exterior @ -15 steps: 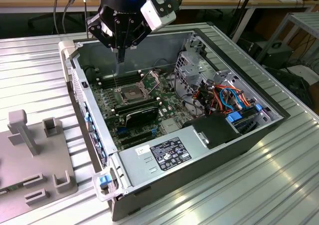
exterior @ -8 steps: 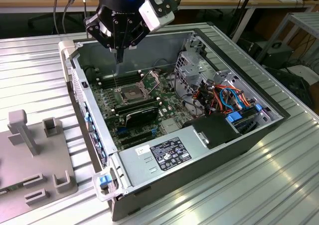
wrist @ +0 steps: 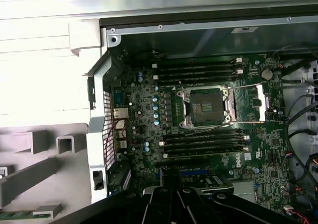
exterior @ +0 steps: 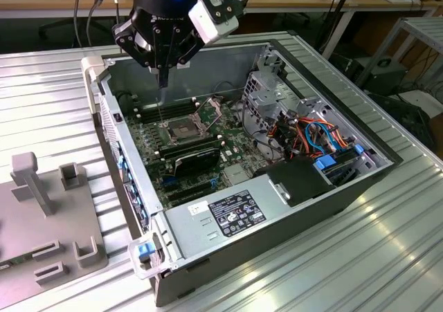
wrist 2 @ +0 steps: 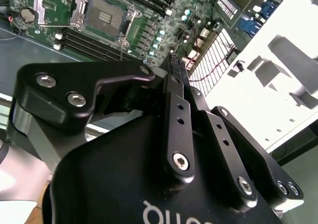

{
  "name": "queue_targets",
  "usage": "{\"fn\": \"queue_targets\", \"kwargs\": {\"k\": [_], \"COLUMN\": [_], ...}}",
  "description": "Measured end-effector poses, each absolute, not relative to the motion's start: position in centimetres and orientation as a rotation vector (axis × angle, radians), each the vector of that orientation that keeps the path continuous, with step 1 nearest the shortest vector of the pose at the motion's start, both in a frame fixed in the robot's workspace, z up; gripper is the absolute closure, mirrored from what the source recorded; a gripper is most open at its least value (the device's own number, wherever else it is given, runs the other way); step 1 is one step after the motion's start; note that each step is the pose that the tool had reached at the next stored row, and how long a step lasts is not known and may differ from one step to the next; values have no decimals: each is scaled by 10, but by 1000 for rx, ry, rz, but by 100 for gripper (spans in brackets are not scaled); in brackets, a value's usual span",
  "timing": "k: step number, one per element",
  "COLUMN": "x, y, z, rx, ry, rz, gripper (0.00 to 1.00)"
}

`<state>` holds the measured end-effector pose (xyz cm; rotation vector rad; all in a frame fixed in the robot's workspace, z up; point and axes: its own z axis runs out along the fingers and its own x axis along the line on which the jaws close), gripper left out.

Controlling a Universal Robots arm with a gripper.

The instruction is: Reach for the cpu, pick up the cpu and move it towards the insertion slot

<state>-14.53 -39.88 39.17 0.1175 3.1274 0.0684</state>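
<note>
Cpu: prob. light, stiff, thin, w/ fragile contacts, so take it by opposite edges, gently. Gripper (exterior: 163, 82) hangs above the insertion slot (exterior: 181, 129), approx 11 o'clock of it in the exterior view. Fingers (wrist 2: 174, 100) pressed together at tips. Can't tell if cpu's pinched btwn them, so its place is unclear.

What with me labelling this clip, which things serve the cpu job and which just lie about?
Job: tool, above the computer case; insertion slot, frame open.
Lying about: memory slots; graphics card; power supply; grey fixture beside the case.
</note>
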Motion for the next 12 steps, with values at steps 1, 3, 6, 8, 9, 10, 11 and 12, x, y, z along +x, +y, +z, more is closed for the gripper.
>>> {"fn": "queue_targets", "kwargs": {"k": [1,3,6,8,9,10,11,12], "x": [-146,-147,-148,-149,-150,-150,-150,-150], "y": [-399,-399,-399,-399,-399,-399,-399,-399], "z": [392,392,391,391,391,391,391,391], "rx": [118,118,118,118,118,118,117,118], "ry": [3128,3128,3129,3129,3129,3129,3130,3130], "rz": [68,68,68,68,68,68,68,68], "gripper": [89,89,89,89,89,89,89,89]}}
